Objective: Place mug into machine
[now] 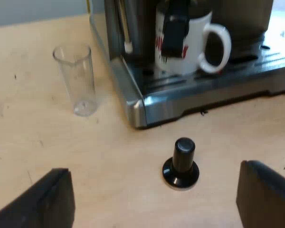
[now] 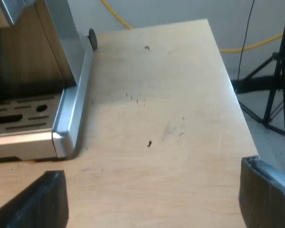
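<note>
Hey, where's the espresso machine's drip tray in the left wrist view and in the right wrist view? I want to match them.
Left wrist view: the drip tray lies under the mug, beyond the tamper standing on the table.
Right wrist view: the drip tray shows its slotted end just inside the base corner.
Shared landmark: the metal base, whose left corner is near the measuring glass in the left wrist view.

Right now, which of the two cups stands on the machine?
The white mug, on the machine's drip tray; the clear measuring glass stands on the table instead.
</note>
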Motion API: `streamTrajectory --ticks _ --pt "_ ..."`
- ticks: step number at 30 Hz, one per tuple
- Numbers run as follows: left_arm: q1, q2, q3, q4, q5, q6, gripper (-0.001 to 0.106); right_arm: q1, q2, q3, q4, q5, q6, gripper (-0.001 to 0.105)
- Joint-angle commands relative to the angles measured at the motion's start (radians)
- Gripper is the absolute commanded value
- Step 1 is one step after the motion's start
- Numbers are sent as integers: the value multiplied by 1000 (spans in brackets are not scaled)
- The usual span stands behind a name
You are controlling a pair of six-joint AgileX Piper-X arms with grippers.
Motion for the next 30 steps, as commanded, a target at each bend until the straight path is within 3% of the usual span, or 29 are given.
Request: streamTrajectory --ticks 1,7,30 --pt "0 -139 24 -11 -5 3 72 -2 -39 23 -7 -10 -7 87" --pt "0 -138 25 -26 -5 3 72 -2 -37 83 -17 -5 -14 87" --pt "0 -138 25 -26 -5 3 72 -2 -36 86 -27 13 -9 87"
